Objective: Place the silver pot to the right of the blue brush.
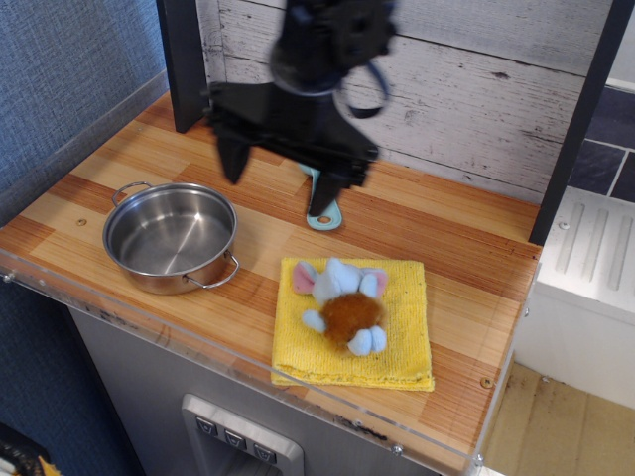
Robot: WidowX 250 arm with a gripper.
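Observation:
The silver pot [171, 238] sits empty on the left part of the wooden counter, its two wire loop handles showing. The blue brush [328, 214] lies behind the centre, mostly hidden by my arm; only the handle end shows. My black gripper [278, 185] hangs open above the counter between the pot and the brush, its left finger over the pot's far right rim and its right finger in front of the brush. Nothing is between the fingers.
A yellow cloth [407, 342] with a small stuffed toy [345, 304] on it lies at the front centre-right. A dark post [184, 64] stands at the back left, and a white plank wall [476, 89] runs behind. The counter's front edge has a clear plastic lip.

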